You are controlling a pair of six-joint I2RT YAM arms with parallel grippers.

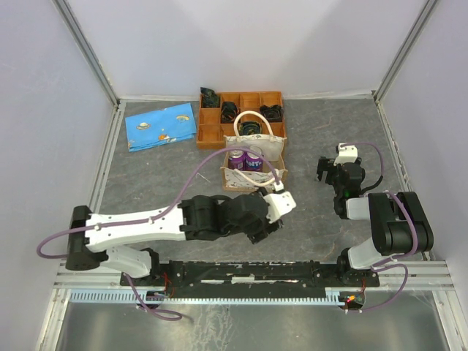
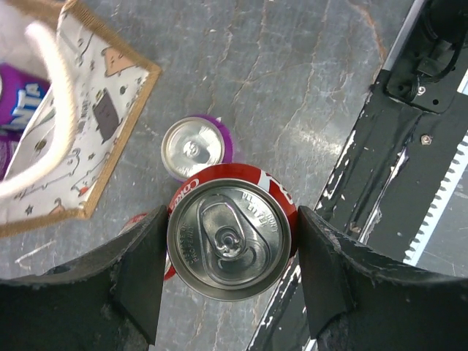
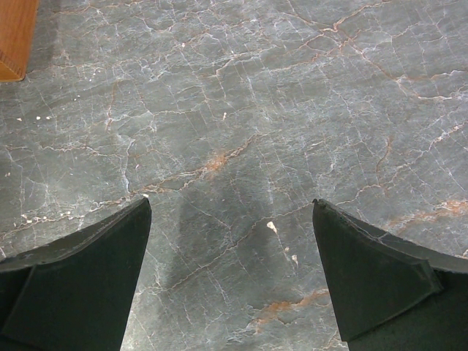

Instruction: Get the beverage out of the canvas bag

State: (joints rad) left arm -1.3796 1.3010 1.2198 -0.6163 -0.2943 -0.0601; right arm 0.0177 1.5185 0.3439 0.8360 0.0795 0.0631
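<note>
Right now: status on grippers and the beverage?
Left gripper shut on red aluminium soda can, outside cream canvas bag. Right gripper open. Purple aluminium can close beside.

Bagged purple can (image 2: pixel 13 102): "nta"; red can (image 2: pixel 230 238): "Co".

canvas bag (image 2: pixel 95 153) cropped, purple can (image 2: pixel 194 146) half-hidden

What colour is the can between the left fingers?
The can is red with a silver top; the left wrist view shows it best.
</note>
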